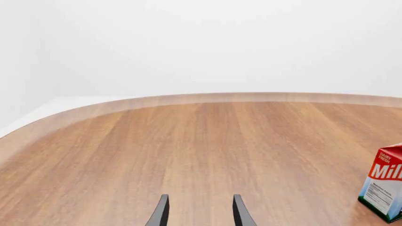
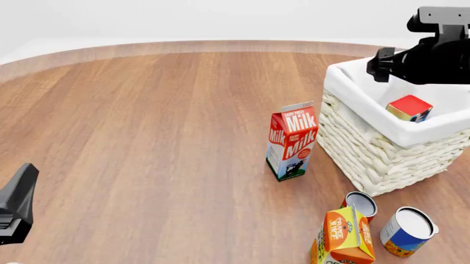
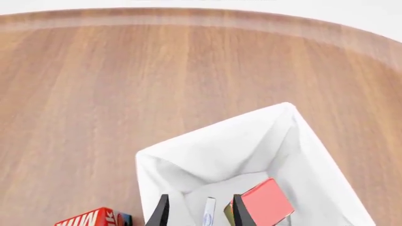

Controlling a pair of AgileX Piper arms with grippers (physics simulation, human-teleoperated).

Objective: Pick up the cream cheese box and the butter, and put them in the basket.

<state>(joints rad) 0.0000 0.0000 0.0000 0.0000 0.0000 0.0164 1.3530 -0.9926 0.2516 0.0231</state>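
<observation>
butter (image 2: 410, 108) in basket (image 2: 382, 148) at 2 o'clock | cream cheese (image 3: 208, 213) apparently inside too — task looks done | right gripper (image 3: 197, 212) above, parted, empty | left gripper (image 1: 198, 212) parted, empty — 8 o'clock

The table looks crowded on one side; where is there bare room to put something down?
The widest bare wood on the table lies left of the milk carton, out to the left gripper. The right side is crowded: the basket, two cans and the orange juice carton sit close together.
</observation>
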